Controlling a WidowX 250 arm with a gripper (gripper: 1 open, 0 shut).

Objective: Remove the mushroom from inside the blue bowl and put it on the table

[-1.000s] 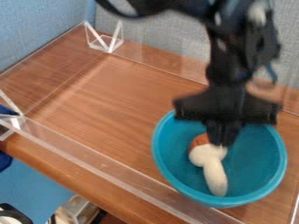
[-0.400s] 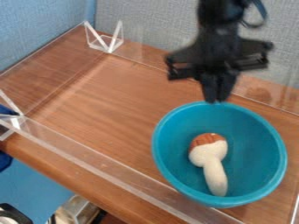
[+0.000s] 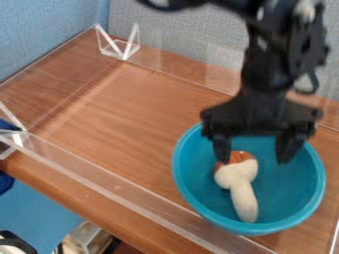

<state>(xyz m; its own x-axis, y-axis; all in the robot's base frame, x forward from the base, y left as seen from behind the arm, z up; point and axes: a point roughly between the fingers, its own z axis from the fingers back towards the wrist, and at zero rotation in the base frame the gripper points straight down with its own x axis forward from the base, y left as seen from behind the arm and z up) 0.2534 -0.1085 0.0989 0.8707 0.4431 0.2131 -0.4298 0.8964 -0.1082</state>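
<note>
The blue bowl sits on the table at the right front. The mushroom lies on its side in the bowl, its orange-brown cap toward the back and its cream stem toward the front. My gripper hangs over the back half of the bowl, pointing down. It is open, with one finger to the left of the cap and the other to the right. Nothing is held; the fingertips stand around or just above the cap, and I cannot tell whether they touch it.
Clear acrylic walls edge the table: a low one along the front and a corner bracket at the back left. Bare wood stretches to the left of the bowl. The black arm rises toward the upper right.
The gripper was shut and low over the mushroom, rose shut behind the bowl, and has now come back down over the bowl with its jaws spread open. The mushroom has not moved.
</note>
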